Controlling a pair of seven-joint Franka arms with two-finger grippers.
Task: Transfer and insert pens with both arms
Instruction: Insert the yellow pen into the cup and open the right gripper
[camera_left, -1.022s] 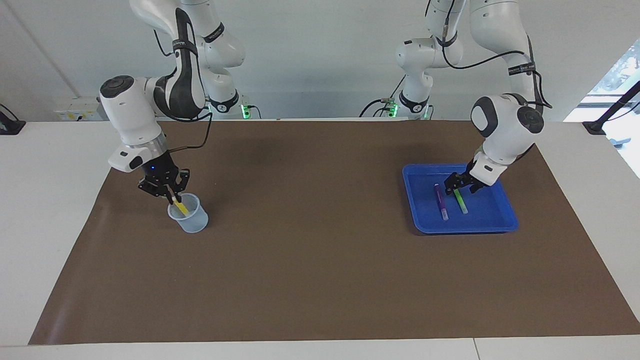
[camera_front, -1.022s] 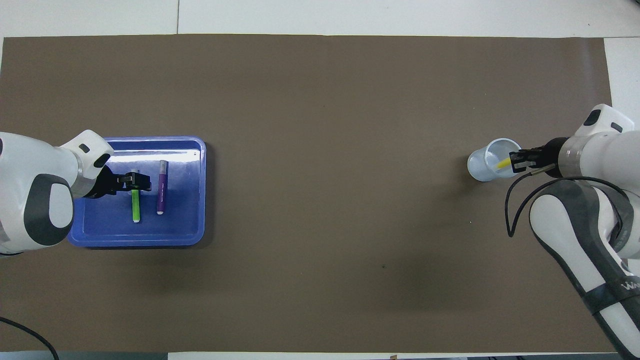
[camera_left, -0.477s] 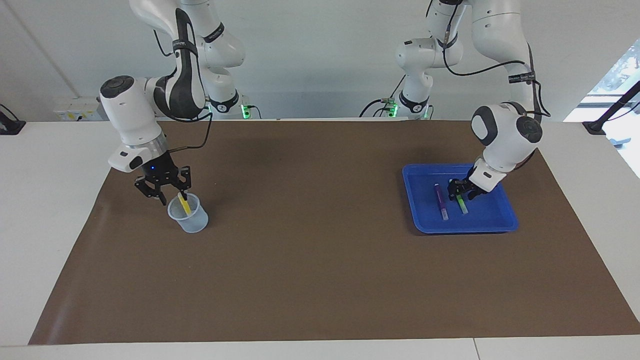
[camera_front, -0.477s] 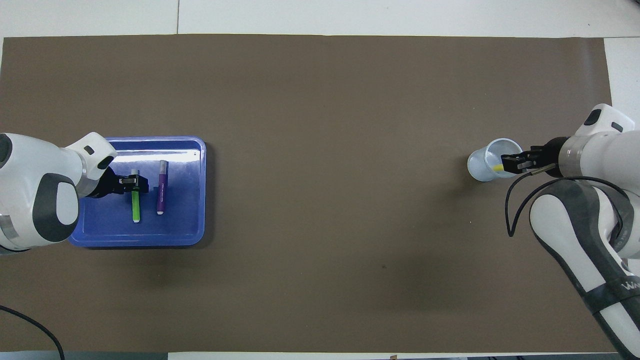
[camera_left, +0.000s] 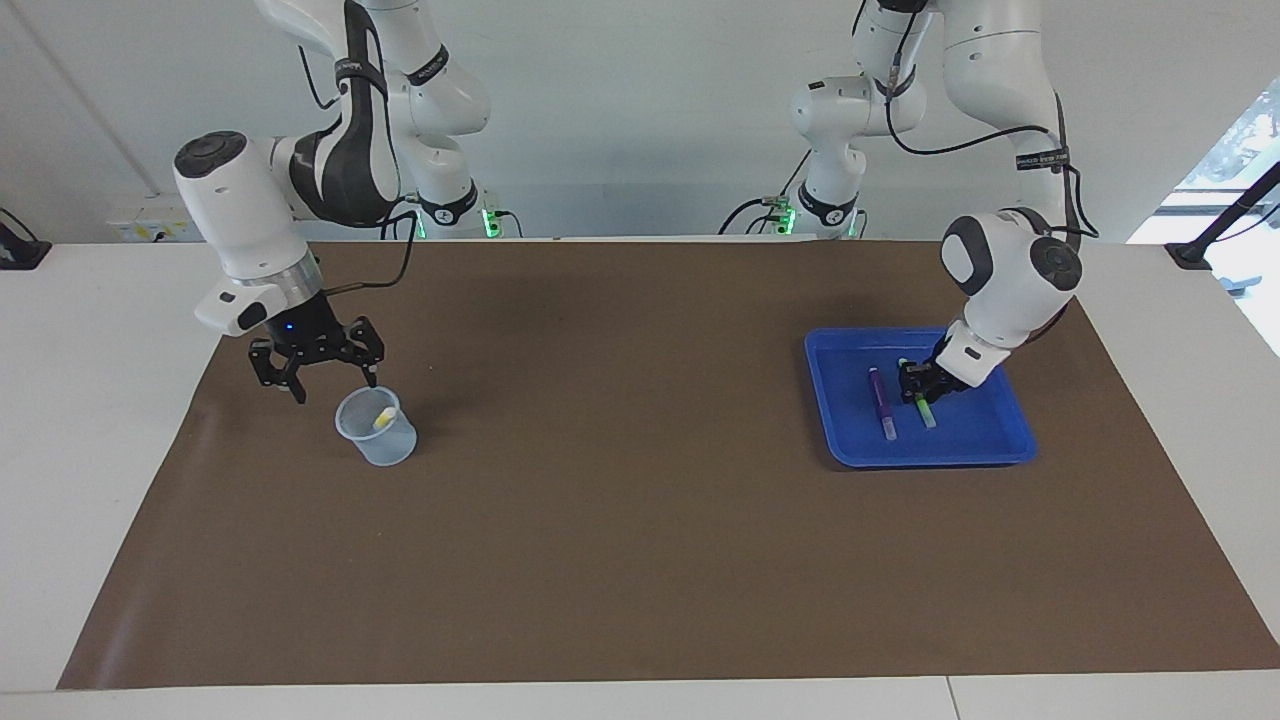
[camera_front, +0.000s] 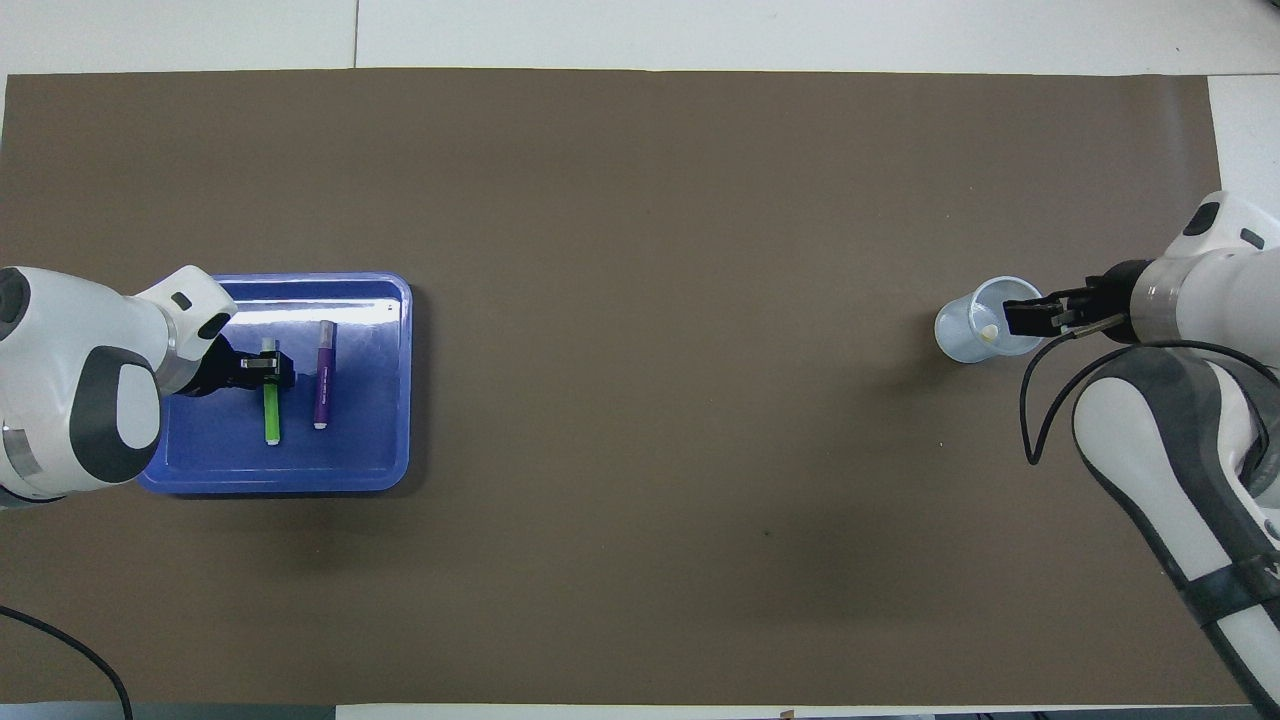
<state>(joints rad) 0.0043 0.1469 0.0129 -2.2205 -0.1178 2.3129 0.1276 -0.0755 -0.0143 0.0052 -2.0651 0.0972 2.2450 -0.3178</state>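
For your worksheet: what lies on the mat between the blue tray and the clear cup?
Nothing: between blue tray and clear cup only bare brown mat shows, clearest overhead.

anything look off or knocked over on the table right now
Nothing stands out. The cup stands upright with the yellow pen inside it, the right gripper open above it. The purple pen and green pen lie side by side in the blue tray, the left gripper down at the green one.
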